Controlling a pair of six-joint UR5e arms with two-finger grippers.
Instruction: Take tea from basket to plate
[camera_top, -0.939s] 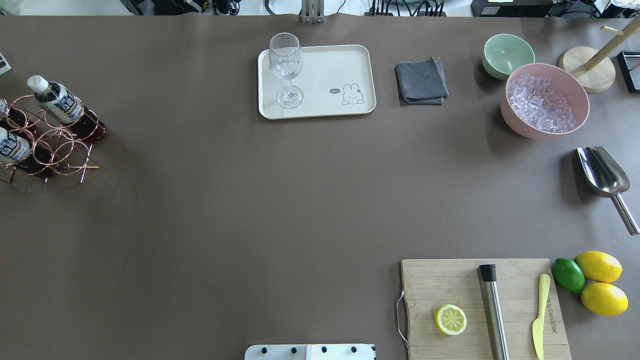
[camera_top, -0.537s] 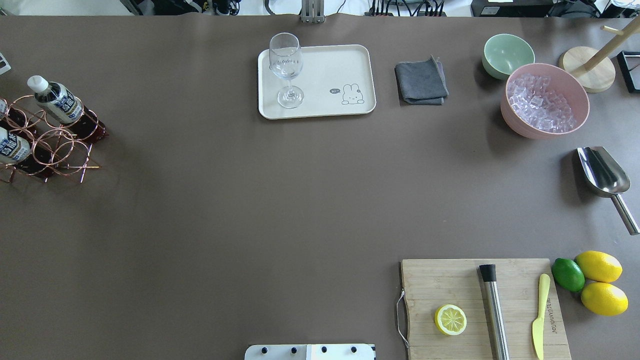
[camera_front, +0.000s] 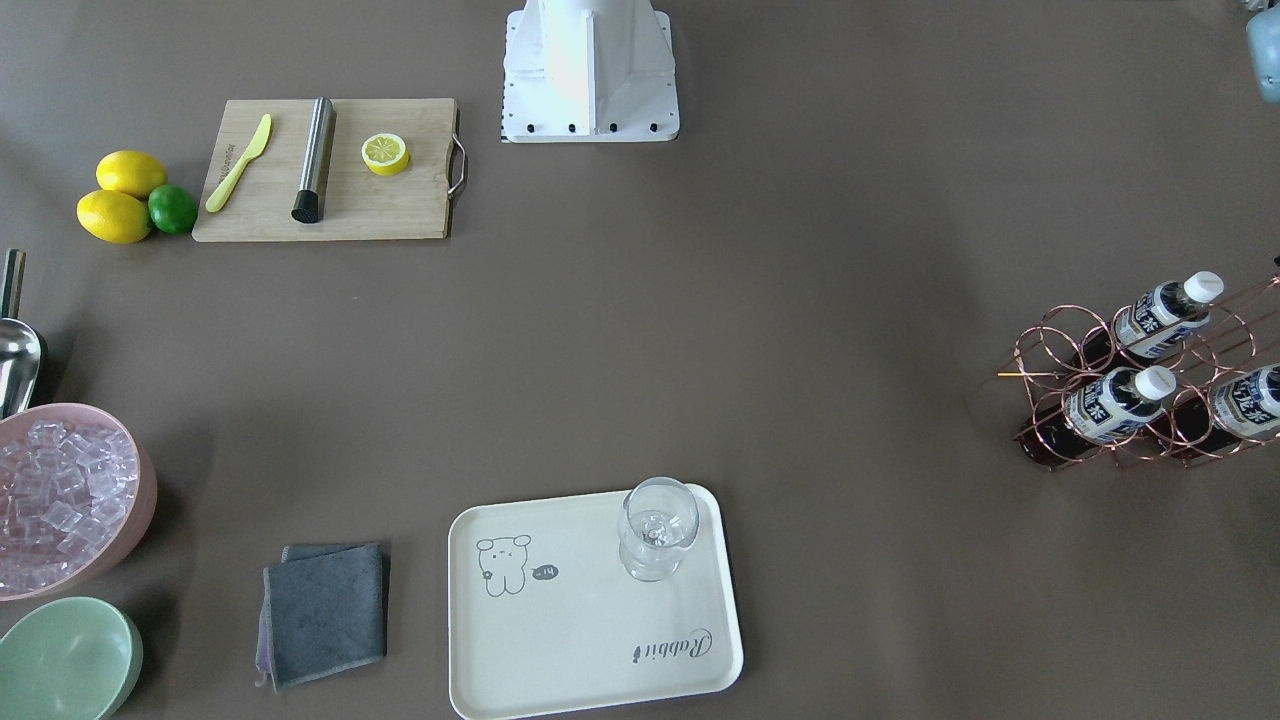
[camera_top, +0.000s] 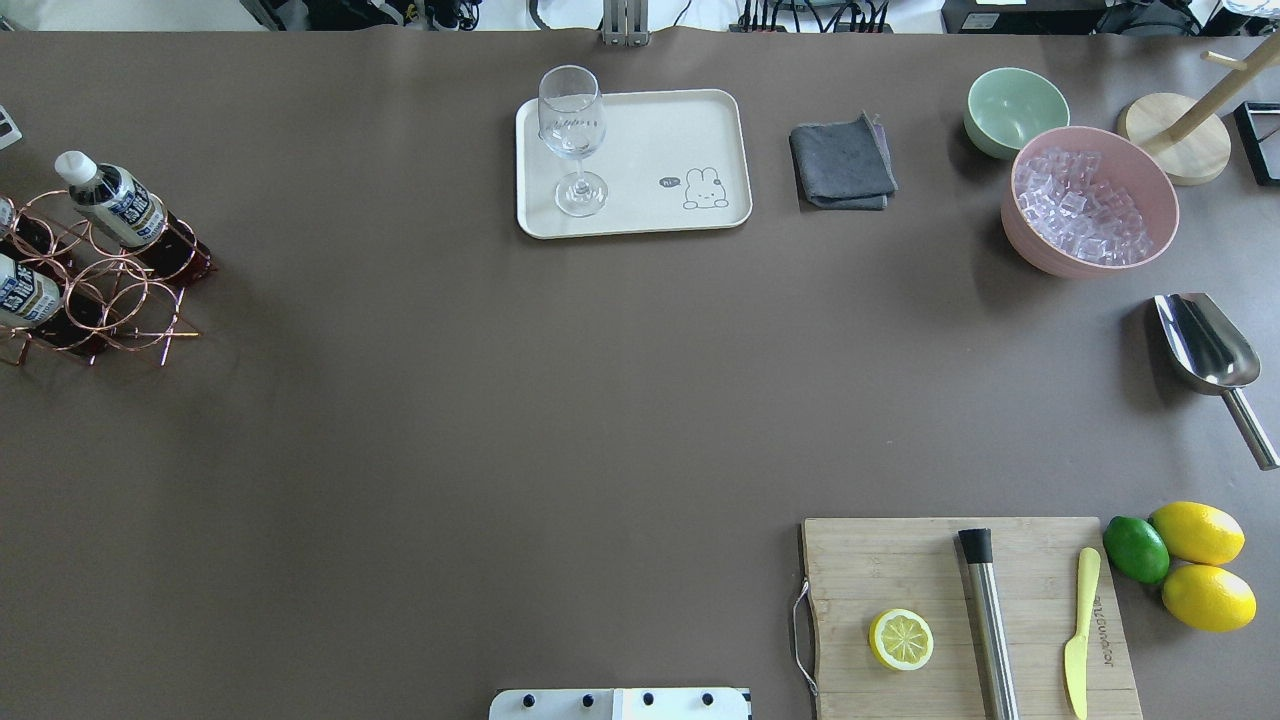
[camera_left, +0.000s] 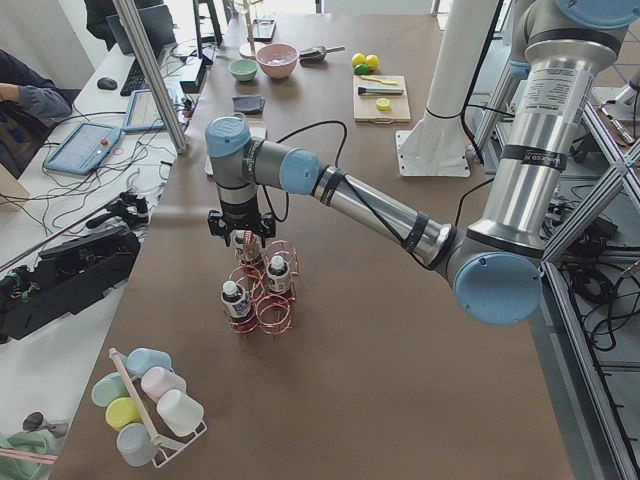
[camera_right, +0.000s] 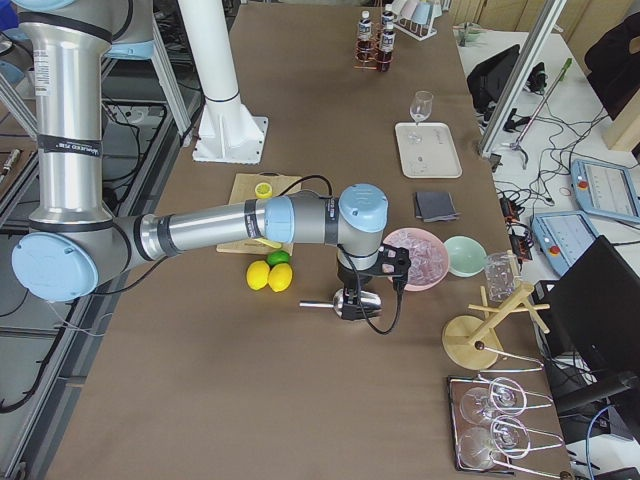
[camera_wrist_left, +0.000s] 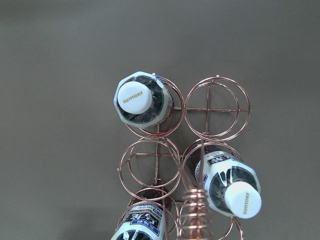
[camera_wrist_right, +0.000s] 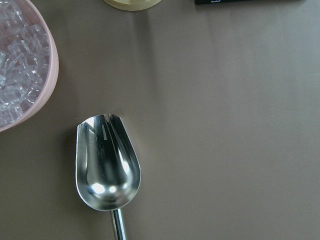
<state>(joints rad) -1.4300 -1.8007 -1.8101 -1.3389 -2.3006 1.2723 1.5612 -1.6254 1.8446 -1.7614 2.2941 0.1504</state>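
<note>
Three tea bottles (camera_top: 118, 205) standing in wire basket (camera_top: 150, 300), table's 9 o'clock in overhead view. Plate (camera_top: 650, 130) at 12 o'clock, bearing glass (camera_top: 572, 130). Left gripper (camera_left: 243, 238) above basket, right gripper (camera_right: 355, 298) above scoop (camera_wrist_right: 106, 162); fingers open on both.

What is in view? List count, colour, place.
bottles: three, dark, in basket
basket: one, copper, robot's left end
tray: one, cream, far middle
glass: one, clear, on tray
cloth: one, grey, beside tray
bowls: two, green, pink, far right
scoop: one, steel, right edge
board: one, wooden, near right
lemons: two, yellow, beside board; a half on it
lime: one, green, beside lemons
knife: one, yellow, on board
arms: two, silver, left above basket, right above scoop
</note>
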